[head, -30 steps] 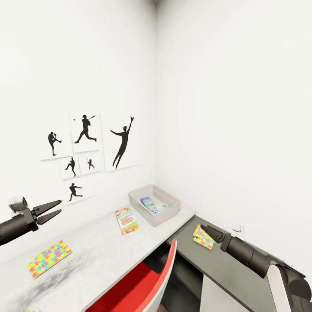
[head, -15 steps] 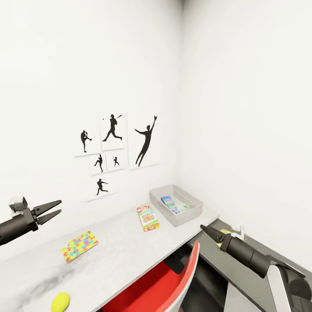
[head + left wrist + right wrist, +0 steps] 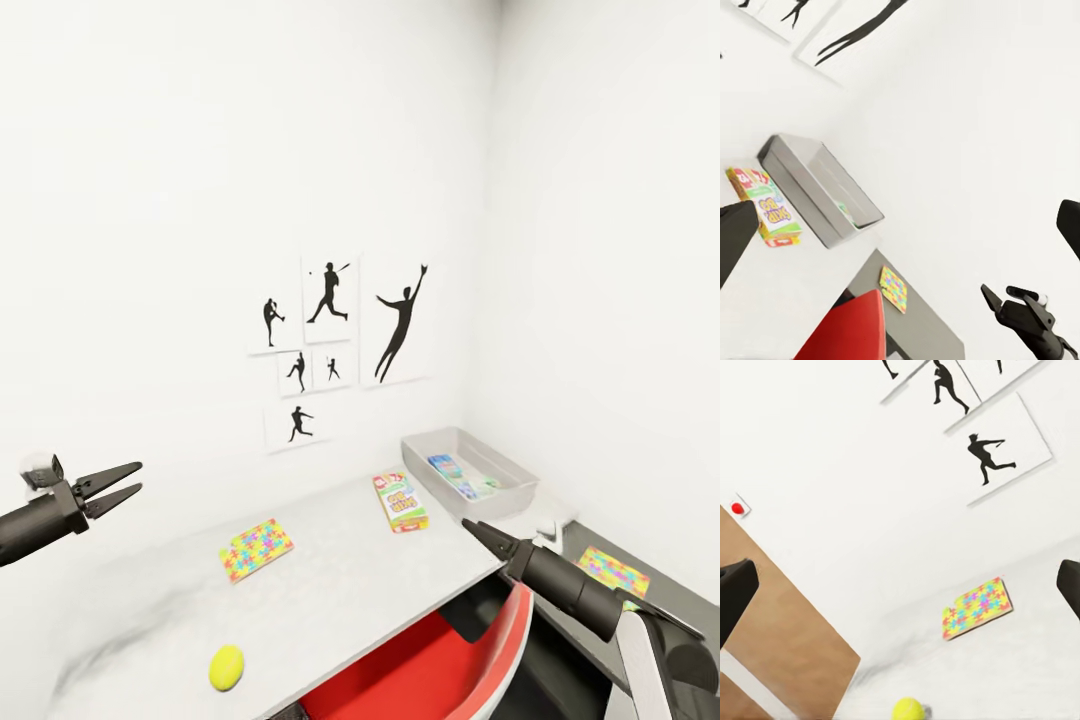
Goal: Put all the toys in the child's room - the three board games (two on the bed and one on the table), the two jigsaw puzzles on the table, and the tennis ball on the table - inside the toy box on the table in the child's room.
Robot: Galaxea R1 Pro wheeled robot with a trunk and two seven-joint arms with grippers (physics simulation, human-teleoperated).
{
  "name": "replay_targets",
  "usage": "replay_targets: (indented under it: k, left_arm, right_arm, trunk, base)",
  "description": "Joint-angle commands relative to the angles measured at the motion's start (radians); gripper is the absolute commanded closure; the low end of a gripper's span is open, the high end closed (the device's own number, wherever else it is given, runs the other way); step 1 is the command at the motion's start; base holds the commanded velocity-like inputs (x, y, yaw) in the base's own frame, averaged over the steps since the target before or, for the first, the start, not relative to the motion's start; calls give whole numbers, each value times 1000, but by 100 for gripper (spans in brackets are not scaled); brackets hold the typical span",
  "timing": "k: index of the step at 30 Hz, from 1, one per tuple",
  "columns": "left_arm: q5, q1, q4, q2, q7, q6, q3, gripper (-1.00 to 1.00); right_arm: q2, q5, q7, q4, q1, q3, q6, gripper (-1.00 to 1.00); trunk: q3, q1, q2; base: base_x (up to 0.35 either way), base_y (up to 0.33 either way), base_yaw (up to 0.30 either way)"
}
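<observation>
The toy box (image 3: 468, 478) sits at the table's (image 3: 340, 590) far right corner and already holds 2 colourful flat toys, likely board games. Left out — 1 green-white board game (image 3: 400, 501) just beside the box, 1 jigsaw puzzle (image 3: 256, 548) mid-table, another (image 3: 611, 571) on the dark cabinet top, and the tennis ball (image 3: 226, 667) near the front edge. The left gripper (image 3: 112, 485) is spread and empty; the right gripper (image 3: 479, 535) is spread too, empty.

White walls, red chair (image 3: 440, 665).

toy box (image 3: 516, 482) right end of table (image 3: 330, 590) | board game (image 3: 401, 501) left of it
</observation>
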Motion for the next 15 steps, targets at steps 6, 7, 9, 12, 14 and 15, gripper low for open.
replay_targets:
  k: [6, 7, 9, 12, 14, 15]
  left_arm:
    - [-4, -1, 1, 0, -6, 4, 1, -100]
    - [-4, -1, 1, 0, -6, 4, 1, -100]
    - [-4, -1, 1, 0, -6, 4, 1, -100]
    - [-4, -1, 1, 0, -6, 4, 1, -100]
    - [-4, -1, 1, 0, -6, 4, 1, -100]
    - [-4, -1, 1, 0, -6, 4, 1, -100]
  right_arm:
    - [1, -2, -4, 0, 0, -1, 7, -100]
    - [1, -2, -4, 0, 0, -1, 7, -100]
    - [1, -2, -5, -1, 0, -1, 7, -100]
    - [1, -2, -6, -1, 0, -1, 7, -100]
    - [1, -2, -6, -1, 0, -1, 7, -100]
    - [1, -2, -6, -1, 0, -1, 7, -100]
  trunk:
    - [-3, 0, -1]
    - [-4, 0, -1]
    - [-5, 0, -1]
    - [-6, 0, -1]
    - [-7, 0, -1]
    - [-7, 0, -1]
  base:
    - [0, 19, 285]
    - [0, 6, 285]
    - [0, 3, 284]
    - [0, 1, 284]
    - [0, 1, 284]
    - [0, 0, 284]
